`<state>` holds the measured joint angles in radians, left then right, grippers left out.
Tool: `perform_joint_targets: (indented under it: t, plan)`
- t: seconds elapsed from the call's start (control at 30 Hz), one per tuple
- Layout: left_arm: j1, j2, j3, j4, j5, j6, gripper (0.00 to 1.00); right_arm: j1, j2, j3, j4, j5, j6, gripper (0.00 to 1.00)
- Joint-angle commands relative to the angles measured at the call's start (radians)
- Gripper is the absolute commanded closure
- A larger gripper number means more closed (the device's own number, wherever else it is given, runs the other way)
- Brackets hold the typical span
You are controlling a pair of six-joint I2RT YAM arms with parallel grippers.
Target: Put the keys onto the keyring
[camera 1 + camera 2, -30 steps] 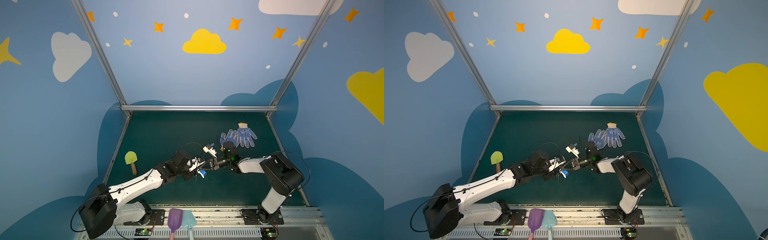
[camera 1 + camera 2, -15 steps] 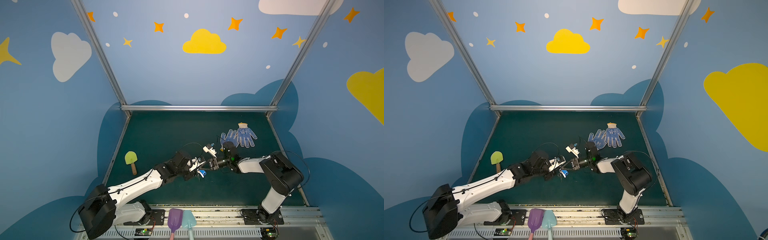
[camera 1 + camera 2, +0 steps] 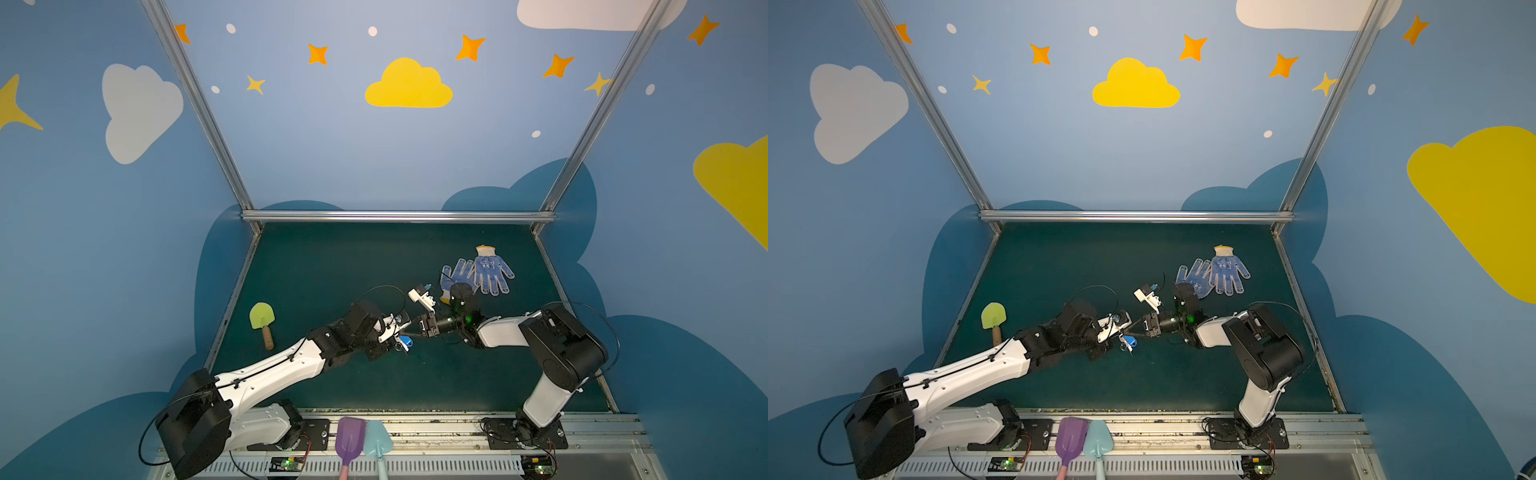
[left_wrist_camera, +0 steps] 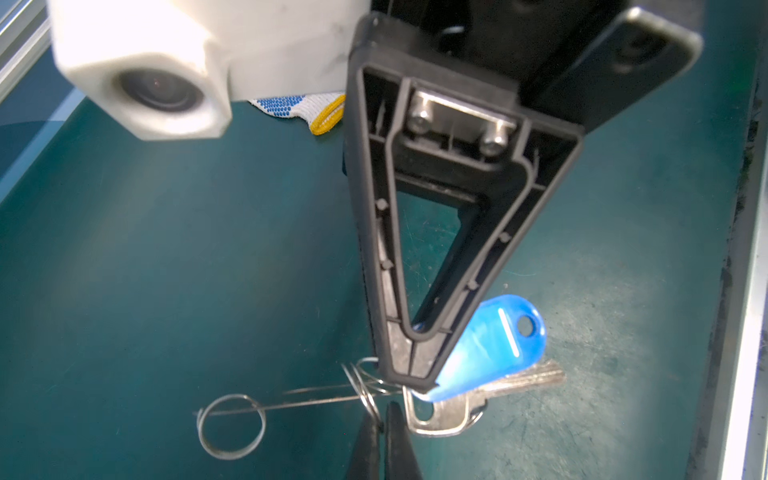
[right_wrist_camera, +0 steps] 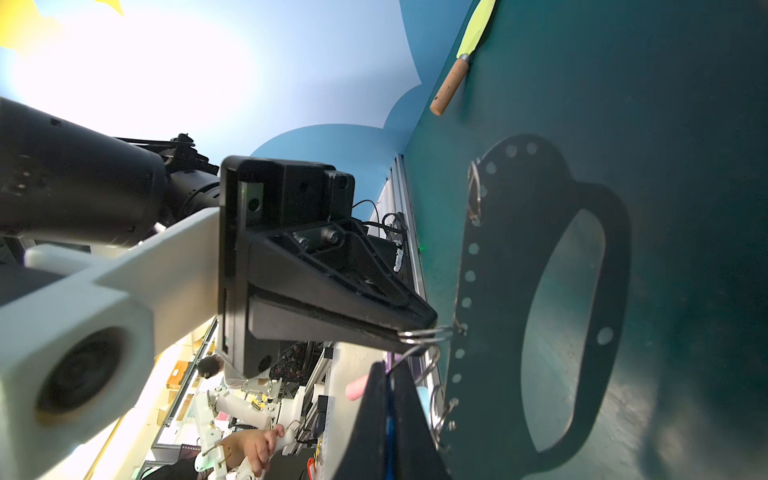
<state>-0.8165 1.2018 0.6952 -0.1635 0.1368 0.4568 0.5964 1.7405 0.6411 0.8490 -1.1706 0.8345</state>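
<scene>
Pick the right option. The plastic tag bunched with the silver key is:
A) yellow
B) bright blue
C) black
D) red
B: in the left wrist view the tag lying against the silver key is bright blue with a small hole at its wide end. It shows as a blue speck in both top views too.

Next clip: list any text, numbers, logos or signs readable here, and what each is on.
A white mark, not a digit, on the black body of the right gripper, seen in both top views.
White emblem on the back of the blue dotted glove: too small to read.
Blue tag of the keys: only a plain white bar, no lettering.
Nothing is readable.
</scene>
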Motion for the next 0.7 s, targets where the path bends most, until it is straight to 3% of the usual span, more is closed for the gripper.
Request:
perform_joint_targets:
  t: [0.0, 0.67]
  plan:
    - [-0.013, 0.003, 0.004, -0.033, 0.047, 0.012, 0.96, -0.012, -0.009, 0.006, 0.107, 0.045, 0.021, 1.00]
    - [-0.024, 0.016, 0.010, -0.060, 0.099, 0.020, 0.96, -0.008, -0.008, -0.015, 0.247, 0.064, 0.059, 1.00]
